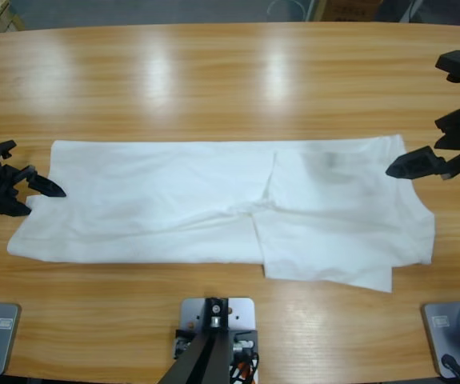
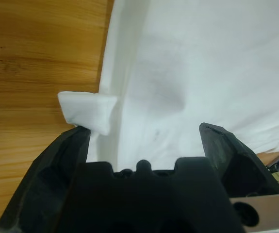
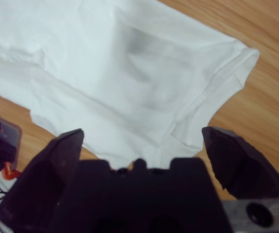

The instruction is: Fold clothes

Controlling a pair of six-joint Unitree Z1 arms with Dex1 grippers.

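While both jaws gape, left hand (image 1: 34,190) and right hand (image 1: 422,154) flank the clothes (image 1: 214,208), holding nothing.

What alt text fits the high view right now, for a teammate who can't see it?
A white T-shirt, folded into a long band, lies flat across the wooden table. The left tool sits open at its left end, and the right tool is open at its upper right corner; neither holds fabric.

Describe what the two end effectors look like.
Both are matte black. The left end effector and right end effector each have two thick, wedge-shaped jaws tapering to blunt points, rising from a blocky black body. A silver-grey plate with a round hole sits beneath the body in each wrist view.
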